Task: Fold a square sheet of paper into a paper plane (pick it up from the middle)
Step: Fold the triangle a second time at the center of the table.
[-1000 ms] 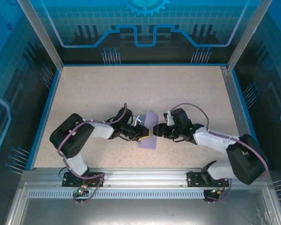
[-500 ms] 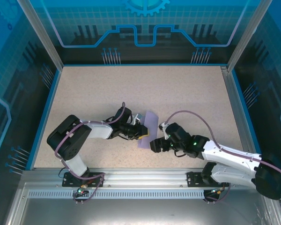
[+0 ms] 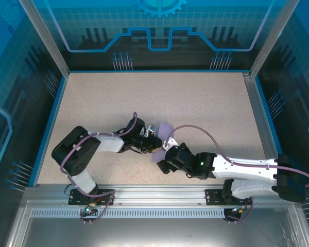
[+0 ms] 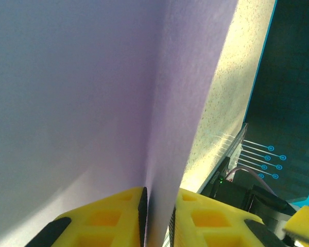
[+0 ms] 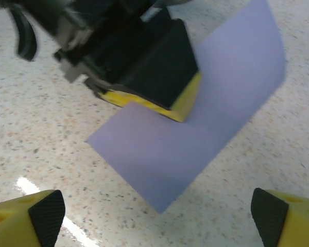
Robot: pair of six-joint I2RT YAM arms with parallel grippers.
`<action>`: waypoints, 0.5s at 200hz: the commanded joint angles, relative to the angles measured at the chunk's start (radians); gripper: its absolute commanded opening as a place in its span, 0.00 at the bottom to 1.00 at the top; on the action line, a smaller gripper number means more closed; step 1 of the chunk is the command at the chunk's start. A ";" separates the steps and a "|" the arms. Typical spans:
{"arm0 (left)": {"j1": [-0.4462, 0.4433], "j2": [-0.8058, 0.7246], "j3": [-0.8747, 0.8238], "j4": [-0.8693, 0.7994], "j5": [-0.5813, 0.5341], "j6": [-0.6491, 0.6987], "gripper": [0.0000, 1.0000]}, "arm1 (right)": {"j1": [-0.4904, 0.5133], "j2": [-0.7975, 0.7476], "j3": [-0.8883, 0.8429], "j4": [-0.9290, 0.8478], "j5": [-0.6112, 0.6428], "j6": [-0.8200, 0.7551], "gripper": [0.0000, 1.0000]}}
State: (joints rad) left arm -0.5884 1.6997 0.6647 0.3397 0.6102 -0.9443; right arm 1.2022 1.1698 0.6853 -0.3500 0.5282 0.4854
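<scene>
The lavender sheet of paper lies mid-table as a long rectangle, not a pointed plane, with its far end curling upward. My left gripper reaches in from the left and is part open around the sheet's left edge. In the left wrist view the paper rises from between the yellow fingers. My right gripper hovers at the sheet's near end, open and holding nothing. In the right wrist view its fingertips stand wide apart in the bottom corners. There the paper and the left gripper lie ahead.
The speckled beige table stretches far and to both sides of the arms. A blue rim and glass walls enclose it, and an aluminium rail runs along the near edge. The right arm lies low across the near right.
The right arm has swung from the sheet's right side down toward the near edge, so its gripper now sits at the paper's near end. The left gripper closed a little around the sheet and stayed put.
</scene>
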 commanded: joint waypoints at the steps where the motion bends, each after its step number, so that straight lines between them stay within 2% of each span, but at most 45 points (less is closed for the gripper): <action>1: -0.002 -0.015 -0.006 -0.027 -0.012 0.000 0.22 | -0.017 0.015 0.061 -0.099 0.066 0.070 0.97; 40: -0.001 -0.013 0.001 -0.026 -0.008 -0.001 0.19 | -0.005 0.047 0.090 -0.136 0.032 0.077 0.90; 60: -0.001 -0.022 -0.008 -0.013 -0.008 -0.004 0.18 | 0.013 0.065 0.104 -0.117 -0.027 0.019 0.82; 83: 0.003 -0.022 -0.014 -0.022 -0.009 -0.001 0.18 | 0.031 0.095 0.116 -0.088 -0.050 0.031 0.72; 100: 0.004 -0.024 -0.015 -0.021 -0.006 -0.004 0.19 | 0.053 0.128 0.123 -0.062 -0.059 0.023 0.72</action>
State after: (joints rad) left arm -0.5884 1.6997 0.6647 0.3340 0.6056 -0.9440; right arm 1.2201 1.2610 0.7761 -0.4408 0.4988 0.5179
